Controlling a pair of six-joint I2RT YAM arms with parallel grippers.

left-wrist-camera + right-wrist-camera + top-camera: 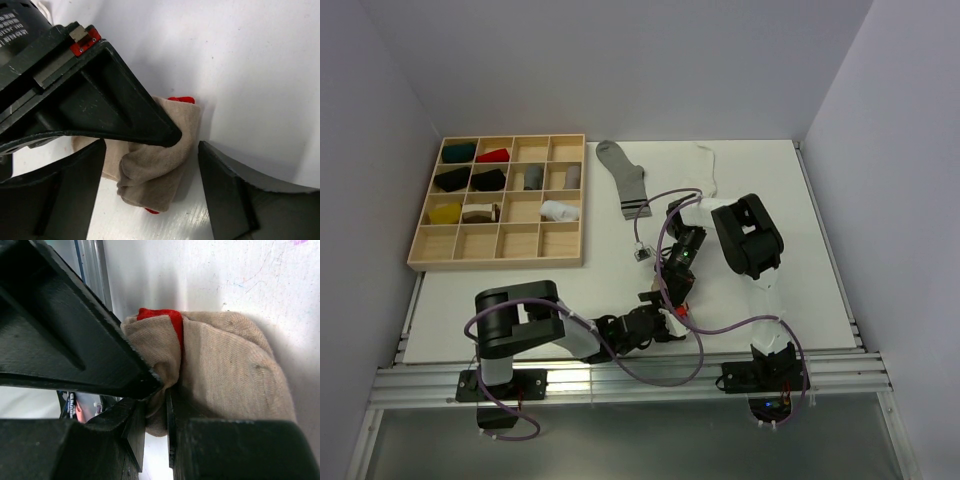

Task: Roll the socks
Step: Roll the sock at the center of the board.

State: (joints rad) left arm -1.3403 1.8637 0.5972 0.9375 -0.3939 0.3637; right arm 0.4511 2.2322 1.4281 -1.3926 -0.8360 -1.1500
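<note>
The beige sock (150, 175) with a red end lies bunched in a short roll on the white table, near the front middle in the top view (677, 311). My left gripper (151, 145) is open, one finger on each side of the roll without gripping it; in the top view it (663, 320) reaches in from the left. My right gripper (156, 410) is shut on a fold of the beige sock (230, 370) and comes down from above (677, 293). A long pale grey sock with black stripes (625, 180) lies flat further back.
A wooden compartment tray (425, 255) with several rolled socks stands at the back left. A white sock (707, 168) lies at the back, right of the striped one. The small square thing mid-table is my right wrist camera. Purple cables loop around both arms.
</note>
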